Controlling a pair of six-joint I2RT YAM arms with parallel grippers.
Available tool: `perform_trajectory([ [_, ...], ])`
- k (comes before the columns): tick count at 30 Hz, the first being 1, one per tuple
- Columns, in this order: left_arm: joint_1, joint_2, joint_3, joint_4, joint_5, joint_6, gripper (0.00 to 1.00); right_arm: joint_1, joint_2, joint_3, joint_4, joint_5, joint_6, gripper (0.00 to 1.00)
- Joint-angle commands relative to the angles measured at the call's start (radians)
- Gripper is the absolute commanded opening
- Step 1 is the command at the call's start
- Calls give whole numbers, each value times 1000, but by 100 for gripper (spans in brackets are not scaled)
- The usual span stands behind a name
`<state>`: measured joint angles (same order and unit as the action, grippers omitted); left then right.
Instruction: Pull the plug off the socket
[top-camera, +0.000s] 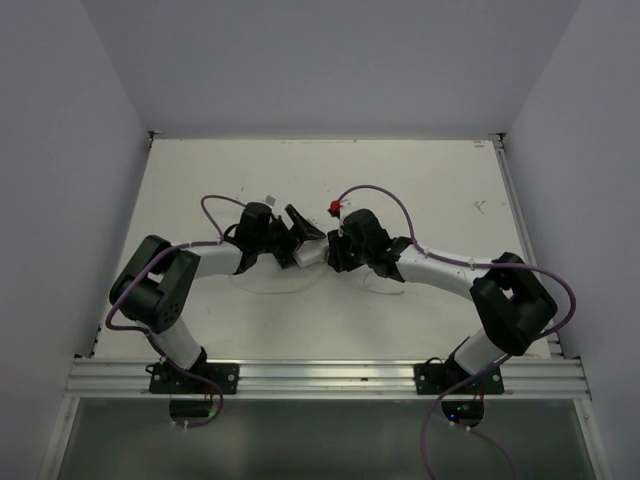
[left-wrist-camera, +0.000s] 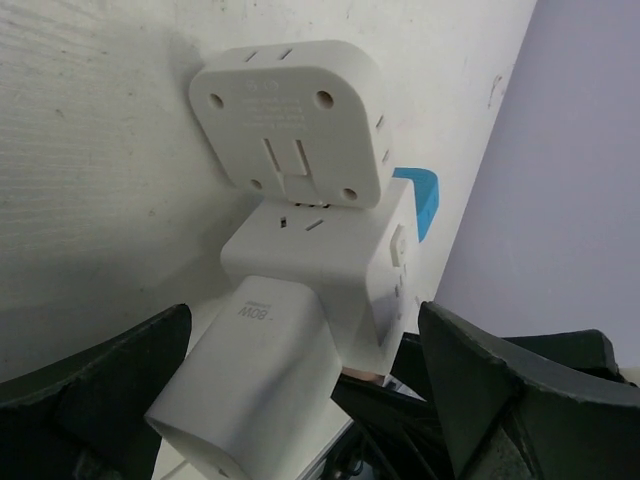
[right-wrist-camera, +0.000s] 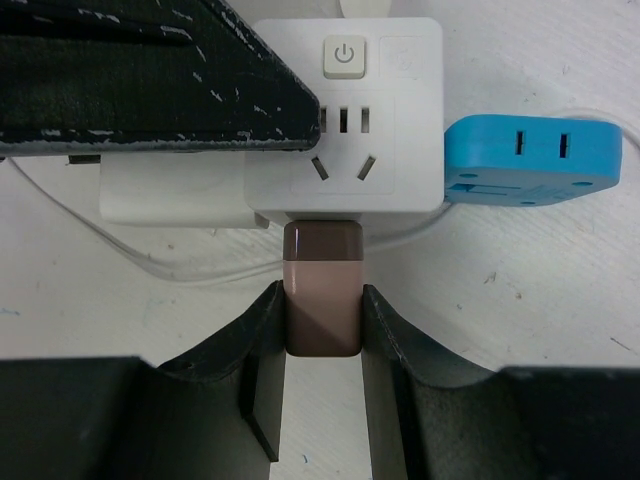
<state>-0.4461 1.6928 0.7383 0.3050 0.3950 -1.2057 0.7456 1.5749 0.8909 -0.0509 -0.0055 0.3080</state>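
I have the right end effector (right-wrist-camera: 322, 305) closed narrow on the brown plug (right-wrist-camera: 322, 262). Its fingers press the plug's two sides just short of the white socket block (right-wrist-camera: 385, 120), and the plug is seated in the block's near face. The left end effector (left-wrist-camera: 300, 345) stands wide, one finger to each side of a white charger (left-wrist-camera: 250, 375) plugged into the same block. A blue adapter (right-wrist-camera: 530, 160) juts from the block's right side, a square white adapter (left-wrist-camera: 290, 120) sits on its far side, and a thin cable (right-wrist-camera: 150, 265) trails beside the plug. Everything is mid-table (top-camera: 420, 180), well away from the edges and side walls.
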Motion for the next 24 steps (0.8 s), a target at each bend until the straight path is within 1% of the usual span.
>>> perform_trajectory([
  [1,-3,7,-25,141,15,-69,100,1,-30,-6,111,-40,28,0],
  [5,-5,-4,-73,255,-2,-144,98,0,-30,-21,132,-47,51,0],
  [10,-14,-12,-96,270,-28,-166,96,0,-35,-32,148,-47,68,0],
  [17,-34,-7,-143,358,-68,-233,94,0,-30,-46,184,-65,106,0],
  [23,-62,-16,-155,404,-126,-258,88,0,-35,-50,190,-65,112,0],
  [24,-63,-21,-162,414,-139,-262,86,0,-36,-50,191,-67,114,0],
])
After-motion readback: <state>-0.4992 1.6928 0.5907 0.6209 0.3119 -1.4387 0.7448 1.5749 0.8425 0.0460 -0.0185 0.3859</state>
